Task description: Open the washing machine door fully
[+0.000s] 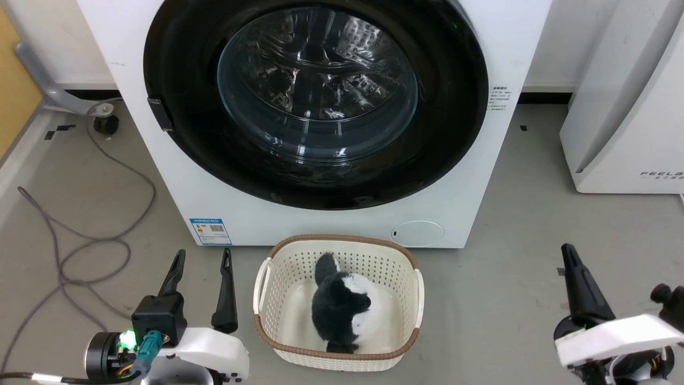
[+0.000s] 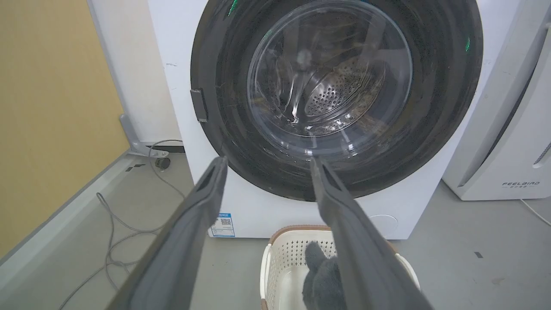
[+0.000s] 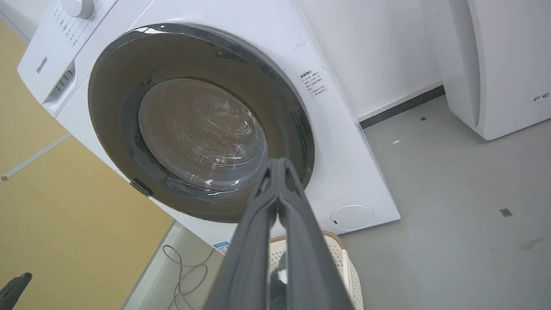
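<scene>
Since the washing machine door [image 1: 316, 91] sits shut and flush on the front of the washing machine [image 1: 470, 203], at 12 o'clock in the head view, I judge that none of the opening is done yet. It looks rigid and fairly weighty: a glossy black ring around a bulging glass bowl. Both surfaces are smooth enough that fingers would likely slide off, and the glass is not a place to press hard. The one real purchase appears to be the small dark handle tab [image 1: 160, 114] at 9 o'clock on the door's rim. That suggests the hinge lies at 3 o'clock, though it is hidden. The latch will probably resist a first pull, after which the door should swing easily, so a hooked hold behind that tab seems better than a pinch on the ring. The left gripper [image 1: 203, 254] hangs at 7 o'clock in the head view, well below the tab, fingers spread wide and holding nothing. The right gripper [image 1: 570, 256] is at 4 o'clock, fingers pressed together with nothing between them. A basket [image 1: 267, 278] holding a plush toy [image 1: 342, 305] stands at 6 o'clock, just before the machine's base, where a low reach could knock it.
</scene>
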Tool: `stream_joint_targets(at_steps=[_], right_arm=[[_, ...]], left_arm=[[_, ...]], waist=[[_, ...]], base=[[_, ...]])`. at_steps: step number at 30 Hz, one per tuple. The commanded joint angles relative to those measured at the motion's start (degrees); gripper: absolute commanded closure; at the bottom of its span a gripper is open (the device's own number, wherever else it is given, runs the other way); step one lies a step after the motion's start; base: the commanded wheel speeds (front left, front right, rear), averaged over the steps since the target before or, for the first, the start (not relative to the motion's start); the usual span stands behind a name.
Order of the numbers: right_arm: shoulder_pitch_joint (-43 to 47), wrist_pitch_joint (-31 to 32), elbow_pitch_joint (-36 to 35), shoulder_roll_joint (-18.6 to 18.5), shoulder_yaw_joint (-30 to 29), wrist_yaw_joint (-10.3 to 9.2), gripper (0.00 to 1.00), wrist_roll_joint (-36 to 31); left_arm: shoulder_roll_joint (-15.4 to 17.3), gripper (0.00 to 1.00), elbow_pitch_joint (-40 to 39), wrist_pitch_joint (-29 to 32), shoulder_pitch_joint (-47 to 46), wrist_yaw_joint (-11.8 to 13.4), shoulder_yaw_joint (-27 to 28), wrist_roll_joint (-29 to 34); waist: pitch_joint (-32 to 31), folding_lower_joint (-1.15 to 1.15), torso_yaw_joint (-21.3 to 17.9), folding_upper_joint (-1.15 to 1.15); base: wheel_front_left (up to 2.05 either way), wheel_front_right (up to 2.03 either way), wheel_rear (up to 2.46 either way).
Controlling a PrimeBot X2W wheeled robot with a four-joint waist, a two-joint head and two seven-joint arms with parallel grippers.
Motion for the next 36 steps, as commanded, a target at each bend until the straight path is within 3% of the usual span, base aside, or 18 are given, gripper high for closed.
stream_joint_targets(at_steps=[1,18,36], right_arm=[[-1.2,0.3,0.5,0.1,-0.4,0.0,1.0,2.0],[-10.1,5.6,8.3,-1.1,-6.5,-0.01,1.0,17.1],[-27.7,9.0,18.1,-5.1,-9.9,-0.02,1.0,29.2]], left_arm=[[0.0,0.0,0.1,-0.5,-0.2,0.4,-0.2,-0.4],[0.1,0.0,-0.3,-2.6,-1.7,1.2,-0.9,-1.1],[0.1,0.0,-1.7,-4.7,-5.6,2.3,-2.2,-2.3]], waist=[[0.1,0.0,0.0,0.0],[2.8,0.0,1.1,0.0],[10.1,0.0,2.8,0.0]], base=[[0.0,0.0,0.0],[0.0,0.0,0.0],[0.0,0.0,0.0]])
